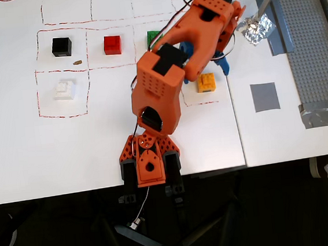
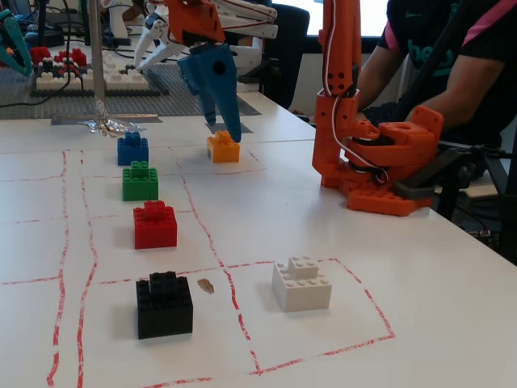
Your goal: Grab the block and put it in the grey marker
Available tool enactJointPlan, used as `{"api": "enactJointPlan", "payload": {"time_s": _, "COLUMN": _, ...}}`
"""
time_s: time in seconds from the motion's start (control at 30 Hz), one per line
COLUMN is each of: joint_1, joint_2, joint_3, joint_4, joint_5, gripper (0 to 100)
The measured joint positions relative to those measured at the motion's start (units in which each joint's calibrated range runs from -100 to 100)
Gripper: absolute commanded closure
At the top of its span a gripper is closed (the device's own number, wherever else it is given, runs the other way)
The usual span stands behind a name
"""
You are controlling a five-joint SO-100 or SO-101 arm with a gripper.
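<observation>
Directly under the open claw (image 2: 224,133) tips sits the block (image 2: 223,148), ungripped.

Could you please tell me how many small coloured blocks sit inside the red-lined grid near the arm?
6: black, red, green and blue in a row, white beside black, orange block under the gripper. None seems hidden.

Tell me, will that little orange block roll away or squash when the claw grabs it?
Probably neither. The block is a squat cube with flat sides resting flat on the table, so it should slide, not roll. It looks like hard plastic, likely stiff and light. Its smooth sides might slip in the gripper.
</observation>
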Motion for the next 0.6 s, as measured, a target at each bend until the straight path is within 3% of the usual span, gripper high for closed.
{"api": "enactJointPlan", "payload": {"time_s": 0.6, "joint_1": 3.4, "joint_2": 7.9, "joint_3": -0.2, "joint_4": -7.2, "joint_5": -0.2, "gripper": 65}}
